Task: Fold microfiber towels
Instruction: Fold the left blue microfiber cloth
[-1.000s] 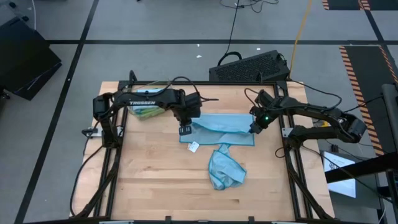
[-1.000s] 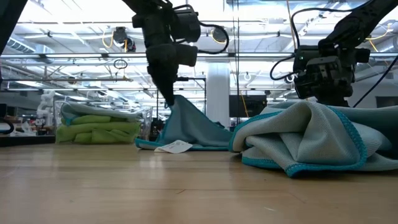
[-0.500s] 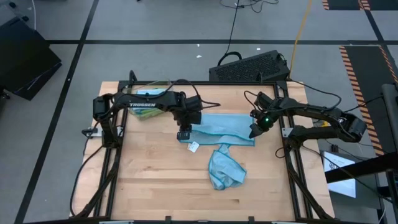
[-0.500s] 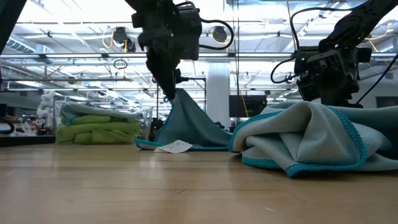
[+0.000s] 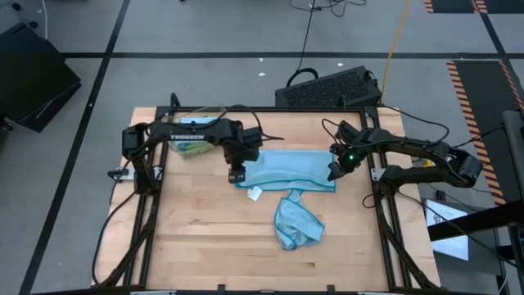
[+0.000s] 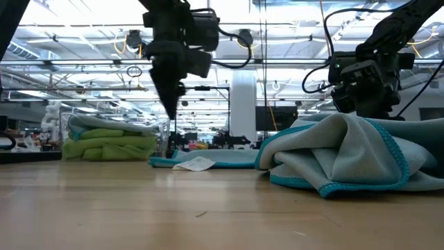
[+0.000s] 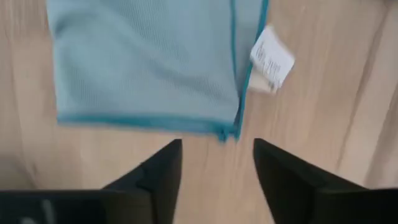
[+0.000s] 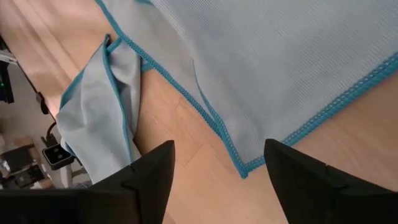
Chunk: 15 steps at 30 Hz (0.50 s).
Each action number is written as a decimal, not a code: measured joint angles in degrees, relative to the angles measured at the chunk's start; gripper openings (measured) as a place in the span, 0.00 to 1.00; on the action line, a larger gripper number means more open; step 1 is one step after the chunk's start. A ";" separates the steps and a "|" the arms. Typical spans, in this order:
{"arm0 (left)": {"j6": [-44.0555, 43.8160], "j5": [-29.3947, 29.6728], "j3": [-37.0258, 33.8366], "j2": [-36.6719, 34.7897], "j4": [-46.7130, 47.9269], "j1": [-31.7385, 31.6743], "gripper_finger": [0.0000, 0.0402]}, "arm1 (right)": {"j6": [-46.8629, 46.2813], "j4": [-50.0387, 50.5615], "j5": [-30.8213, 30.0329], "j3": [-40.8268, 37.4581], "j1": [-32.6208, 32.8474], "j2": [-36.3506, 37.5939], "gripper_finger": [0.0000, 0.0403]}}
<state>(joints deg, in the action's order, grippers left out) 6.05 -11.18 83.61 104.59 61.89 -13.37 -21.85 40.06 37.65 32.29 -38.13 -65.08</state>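
Note:
A light blue microfiber towel lies flat on the wooden table as a long rectangle, its white tag at the near left corner. My left gripper hangs open, pointing down, just above that towel's left end; in the left wrist view its fingers stand over bare wood beside the corner. My right gripper is open above the right end, over the towel's corner. A second light blue towel lies crumpled nearer the front.
A clear bin with lime green towels stands at the far left of the table. The crumpled towel fills the near right of the low view. Bare wood lies at the front left. A black case sits beyond the far edge.
My left gripper has let go of the flat towel's left end. That end had been held up in a peak and has fallen flat onto the table; the rest of the towel has stayed where it was.

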 joint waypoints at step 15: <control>-21.91 -2.69 0.07 -0.52 -12.34 -7.32 0.46 | -8.86 -5.86 -2.03 0.05 0.00 0.00 0.59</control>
<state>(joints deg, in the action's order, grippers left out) -15.86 -13.87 83.68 104.07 49.55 -20.69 -30.70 34.20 35.62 32.34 -38.13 -65.08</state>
